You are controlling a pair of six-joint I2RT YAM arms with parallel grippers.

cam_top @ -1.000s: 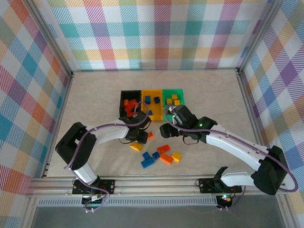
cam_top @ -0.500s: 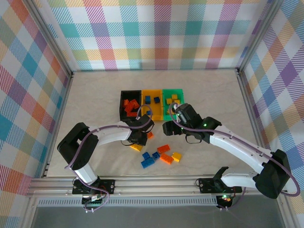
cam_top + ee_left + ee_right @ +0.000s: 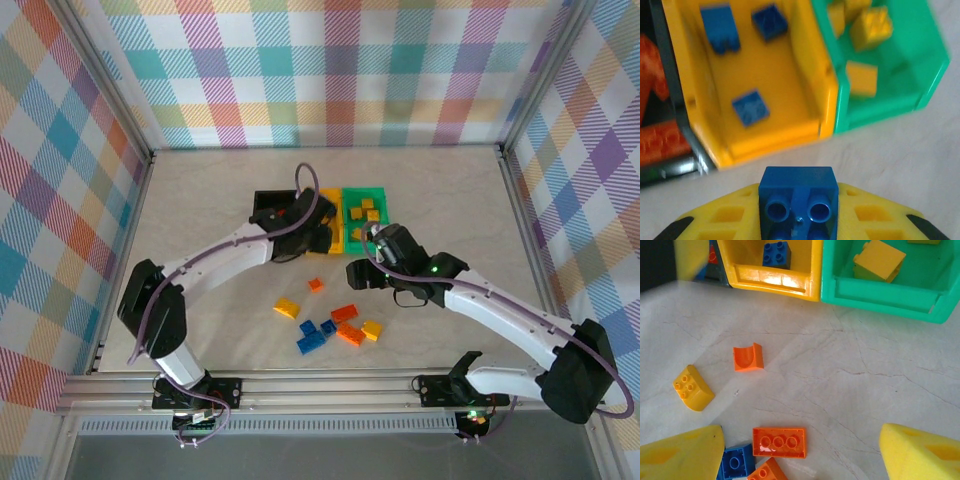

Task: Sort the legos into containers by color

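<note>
My left gripper (image 3: pixel 317 237) is shut on a blue lego (image 3: pixel 797 199) and holds it just in front of the yellow container (image 3: pixel 775 137). That container has three blue legos in it. The green container (image 3: pixel 880 112) to its right holds yellow legos, and the black container (image 3: pixel 268 203) to its left holds orange ones. My right gripper (image 3: pixel 800 455) hangs open above the loose legos, with nothing between its fingers. Below it lie a flat orange lego (image 3: pixel 779 442), a blue one (image 3: pixel 735 463), a curved orange one (image 3: pixel 748 358) and a yellow one (image 3: pixel 692 386).
Several loose legos lie in a cluster (image 3: pixel 335 325) on the pale table (image 3: pixel 200 220) in front of the containers. Checked walls and metal rails close off the table on three sides. Both arms cross the middle of the table.
My left gripper shut on the blue lego near the loose cluster, lifted it and carried it back toward the yellow container. The right gripper barely shifted and stays open.
</note>
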